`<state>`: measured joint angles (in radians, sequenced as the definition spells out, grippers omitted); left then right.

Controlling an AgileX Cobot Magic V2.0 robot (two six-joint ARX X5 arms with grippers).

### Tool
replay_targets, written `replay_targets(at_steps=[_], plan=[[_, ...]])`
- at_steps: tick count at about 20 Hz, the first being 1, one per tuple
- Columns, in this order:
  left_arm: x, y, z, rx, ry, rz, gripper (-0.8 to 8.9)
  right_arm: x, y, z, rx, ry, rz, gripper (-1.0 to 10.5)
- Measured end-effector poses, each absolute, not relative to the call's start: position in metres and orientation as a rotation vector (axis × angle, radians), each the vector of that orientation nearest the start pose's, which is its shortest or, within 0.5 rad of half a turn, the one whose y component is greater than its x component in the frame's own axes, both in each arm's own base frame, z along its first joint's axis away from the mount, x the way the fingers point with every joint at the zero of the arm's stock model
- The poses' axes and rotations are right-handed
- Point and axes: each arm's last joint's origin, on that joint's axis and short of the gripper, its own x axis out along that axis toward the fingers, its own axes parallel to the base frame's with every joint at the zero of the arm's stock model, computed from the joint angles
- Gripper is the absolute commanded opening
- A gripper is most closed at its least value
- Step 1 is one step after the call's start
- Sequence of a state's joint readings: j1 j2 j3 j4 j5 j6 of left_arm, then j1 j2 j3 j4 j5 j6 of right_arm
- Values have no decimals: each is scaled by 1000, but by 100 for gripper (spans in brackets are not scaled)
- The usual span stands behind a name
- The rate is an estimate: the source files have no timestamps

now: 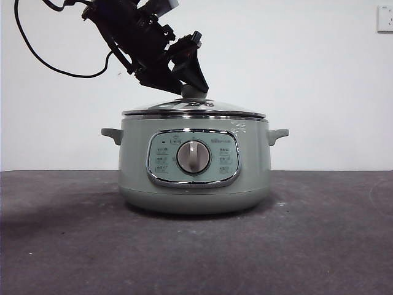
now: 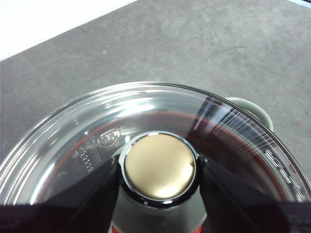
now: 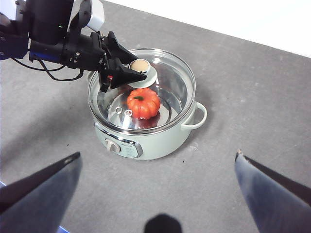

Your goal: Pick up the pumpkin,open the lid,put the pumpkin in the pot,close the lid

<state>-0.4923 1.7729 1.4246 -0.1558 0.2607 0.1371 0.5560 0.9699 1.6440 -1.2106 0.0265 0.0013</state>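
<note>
The sage-green pot stands mid-table, its dial facing the front view. The glass lid sits flat on the pot's rim. My left gripper comes down from the upper left, and its jaws press on both sides of the lid's knob. In the right wrist view the orange pumpkin lies inside the pot, seen through the lid. My right gripper is open and empty, high above the table and well clear of the pot.
Grey table all round the pot. A black cable hangs from the left arm at the upper left. A white wall with a socket is behind. Two pot handles show past the lid's rim.
</note>
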Motion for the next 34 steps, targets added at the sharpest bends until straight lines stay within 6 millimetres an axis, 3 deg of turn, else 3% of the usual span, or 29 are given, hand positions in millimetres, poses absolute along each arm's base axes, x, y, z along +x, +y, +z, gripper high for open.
replay_targets(at_steps=[9, 10, 13, 14, 17, 20, 23, 27, 29, 32, 33, 34], plan=[[351, -203, 286, 191, 503, -777, 6, 92, 56, 472, -155, 520, 516, 595], [351, -203, 287, 191, 507, -776, 75, 92, 56, 472, -155, 520, 516, 595], [351, -203, 287, 193, 515, -773, 525, 92, 56, 471, -156, 525, 516, 595], [350, -203, 287, 194, 519, -773, 539, 91, 56, 470, -159, 537, 516, 595], [343, -200, 289, 200, 577, -780, 539, 90, 57, 467, -155, 582, 567, 595], [329, -193, 308, 198, 562, -785, 539, 91, 60, 465, -139, 620, 637, 595], [301, -178, 341, 194, 549, -792, 533, 95, 63, 461, -142, 667, 655, 594], [248, -149, 380, 188, 588, -821, 527, 102, 73, 454, -106, 765, 786, 589], [219, -134, 395, 173, 602, -862, 392, 108, 77, 452, -103, 789, 799, 492], [182, -114, 411, 155, 613, -870, 40, 113, 81, 450, -100, 810, 810, 225], [173, -109, 414, 154, 617, -870, -18, 114, 82, 450, -94, 817, 826, 68], [166, -105, 416, 154, 617, -870, -9, 115, 83, 449, -89, 823, 841, -16]])
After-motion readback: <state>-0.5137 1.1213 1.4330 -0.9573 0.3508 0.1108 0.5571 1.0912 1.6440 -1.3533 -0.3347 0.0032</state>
